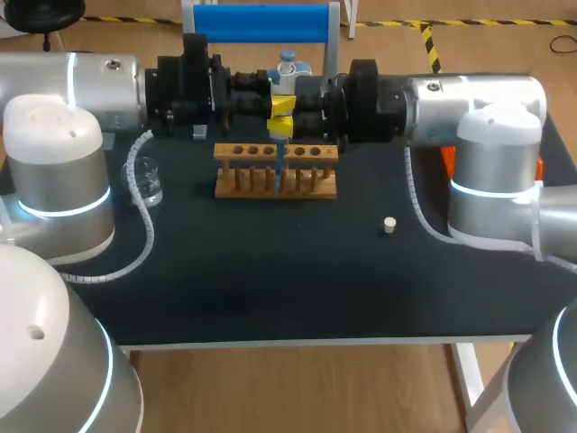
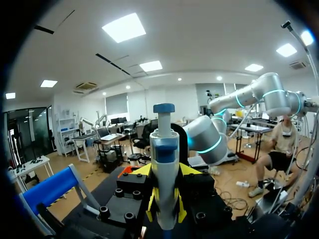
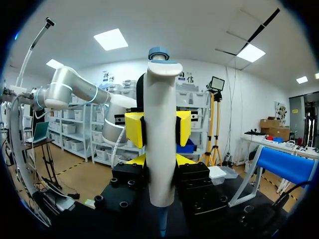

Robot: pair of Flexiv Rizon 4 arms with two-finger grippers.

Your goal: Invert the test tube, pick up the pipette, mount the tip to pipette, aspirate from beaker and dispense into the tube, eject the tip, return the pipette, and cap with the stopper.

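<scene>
The left gripper (image 2: pixel 165 209) and right gripper (image 3: pixel 159 129) clamp the white-and-blue pipette (image 1: pixel 285 77), tip down above the wooden tube rack (image 1: pixel 236 185): probably handing it from left to right. Ejecting, returning and capping remain; the small white stopper (image 1: pixel 389 225) lies near the rack.

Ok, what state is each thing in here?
pipette: upright, gripped over the rack from both sides
left gripper: shut on the pipette
right gripper: shut on the pipette
rack: standing on the table
beaker: upright, untouched, contents unclear
stopper: loose on the table, capping nothing
</scene>
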